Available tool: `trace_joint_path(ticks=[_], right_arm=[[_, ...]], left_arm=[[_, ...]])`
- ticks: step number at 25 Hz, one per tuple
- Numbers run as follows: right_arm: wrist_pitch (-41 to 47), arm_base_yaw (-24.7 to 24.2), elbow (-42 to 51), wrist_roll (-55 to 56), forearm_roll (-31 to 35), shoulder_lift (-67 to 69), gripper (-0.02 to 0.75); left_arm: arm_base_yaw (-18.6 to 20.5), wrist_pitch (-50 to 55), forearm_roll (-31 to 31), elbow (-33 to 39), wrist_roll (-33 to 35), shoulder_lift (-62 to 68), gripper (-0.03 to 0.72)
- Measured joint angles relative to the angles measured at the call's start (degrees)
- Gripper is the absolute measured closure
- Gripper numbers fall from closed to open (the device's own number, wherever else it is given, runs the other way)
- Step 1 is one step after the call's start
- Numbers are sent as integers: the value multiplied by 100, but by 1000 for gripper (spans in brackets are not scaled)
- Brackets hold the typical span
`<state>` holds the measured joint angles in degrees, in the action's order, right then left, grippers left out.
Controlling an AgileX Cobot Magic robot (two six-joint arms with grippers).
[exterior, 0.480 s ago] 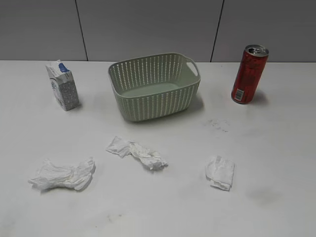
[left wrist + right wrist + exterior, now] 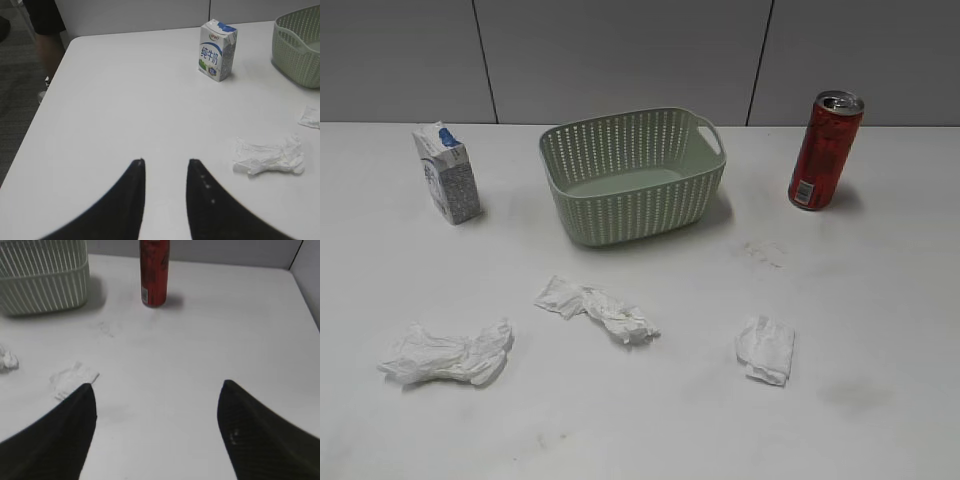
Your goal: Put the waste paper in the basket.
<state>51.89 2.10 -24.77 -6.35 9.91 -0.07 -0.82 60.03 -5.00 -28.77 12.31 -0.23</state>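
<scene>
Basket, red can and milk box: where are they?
basket [image 2: 620,215]: exterior view, front slotted wall.
red can [image 2: 823,150]: exterior view, middle of its side.
milk carton [image 2: 215,52]: left wrist view, front printed face.
</scene>
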Motion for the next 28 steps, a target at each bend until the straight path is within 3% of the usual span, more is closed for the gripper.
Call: trace_joint_path(ticks=[7, 13, 21, 28], right_arm=[[-813, 0, -234, 0, 151, 1075, 167], [-961, 0, -507, -199, 163, 2385, 167], [-984, 0, -1089, -524, 199, 4066, 167], [-984, 0, -1516, -1148, 864, 5229, 167]], left_arm=[[0, 0, 0, 0, 0, 0, 462], [0, 0, 13, 0, 0, 0, 462], [0, -5, 550, 0, 22, 0, 461], [0, -5, 500, 0, 22, 0, 465]])
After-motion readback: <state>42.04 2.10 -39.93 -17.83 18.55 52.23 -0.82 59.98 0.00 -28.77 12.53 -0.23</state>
